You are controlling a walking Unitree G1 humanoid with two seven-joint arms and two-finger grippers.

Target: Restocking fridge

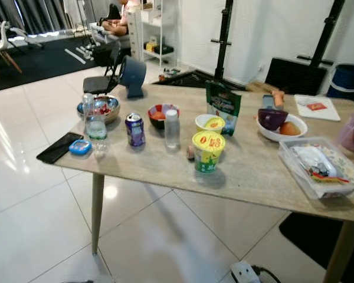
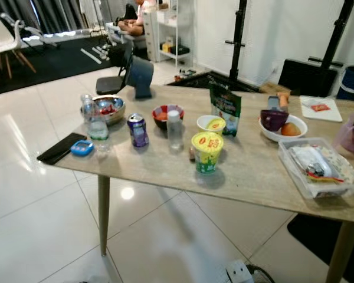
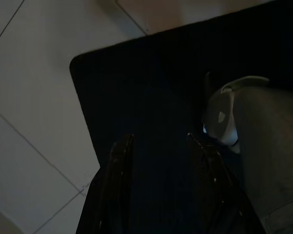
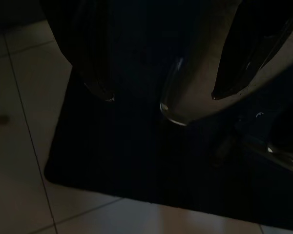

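Groceries sit gathered along the near half of the long beige wood-grain bench point(image 1: 253, 177), apparently staged within reach for loading into a fridge: a purple drinks can point(image 1: 134, 129), a clear plastic water bottle point(image 1: 96, 132), a small clear bottle with a white cap point(image 1: 172, 128), a yellow-lidded instant noodle cup, a white bowl with something yellow in it, a green foil snack pouch point(image 1: 223, 106) and a white bowl of fruit point(image 1: 282, 125). Both arms hang idle over a dark floor mat point(image 3: 151, 97), the left gripper point(image 3: 158, 139) and the right gripper point(image 4: 161, 95) each with fingers spread and holding nothing, so no item looks picked yet.
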